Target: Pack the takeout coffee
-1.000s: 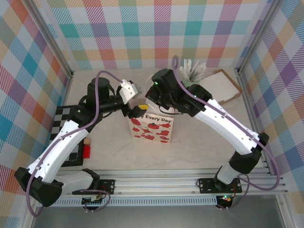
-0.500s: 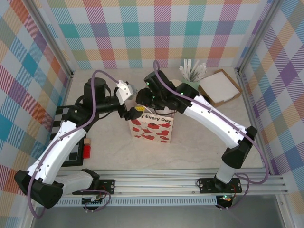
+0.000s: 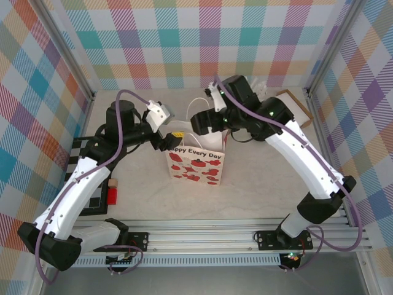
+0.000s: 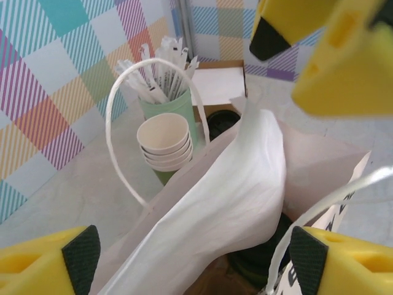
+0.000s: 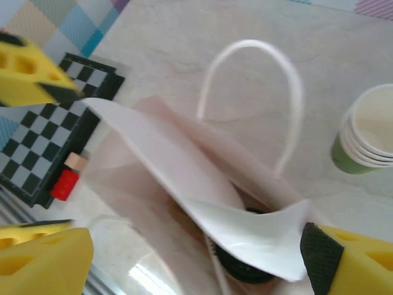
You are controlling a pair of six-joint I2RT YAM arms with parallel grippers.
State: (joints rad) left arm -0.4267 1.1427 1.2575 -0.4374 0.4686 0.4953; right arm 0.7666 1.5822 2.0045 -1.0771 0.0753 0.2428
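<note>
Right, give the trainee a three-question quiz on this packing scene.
1. True or false: the takeout coffee sits inside the paper bag.
2. Which lies left of the bag in the top view? A chessboard, B white box, C cup of sticks.
3. Fill in: the left tool and the right tool both stand ____.
Key: 1 true; 2 A; 3 open.

Robot lab test cell, plaid backdrop walls (image 3: pixel 184 43), aluminium rail frame (image 3: pixel 215 236), left arm (image 3: pixel 77 187) and right arm (image 3: pixel 307 160) bolted on.
</note>
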